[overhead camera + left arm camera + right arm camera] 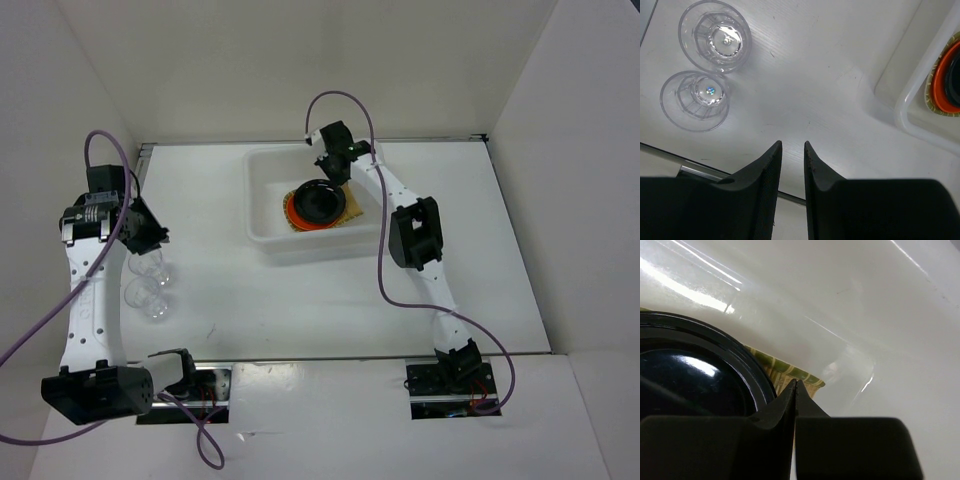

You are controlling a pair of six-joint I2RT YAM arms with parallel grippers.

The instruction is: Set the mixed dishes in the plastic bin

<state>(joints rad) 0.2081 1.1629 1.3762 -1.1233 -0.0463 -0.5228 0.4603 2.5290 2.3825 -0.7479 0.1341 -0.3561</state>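
Observation:
The plastic bin (262,200) sits at the back middle of the table. Inside it the black plate (318,203) lies on the orange plate (290,213), which lies on the bamboo tray (354,208). My right gripper (330,178) is inside the bin's far side, shut and empty (796,381), its tips over the tray's edge (790,371) beside the black plate (690,375). Two clear glass cups (158,268) (148,297) stand on the table at the left. My left gripper (155,240) hovers beside them, narrowly open and empty (792,143), with the cups (715,36) (695,100) ahead to its left.
White walls enclose the table on the left, back and right. The bin's near rim (907,107) shows at the right of the left wrist view, with the orange plate (940,80) inside. The table's metal edge strip (700,172) runs close to the left gripper.

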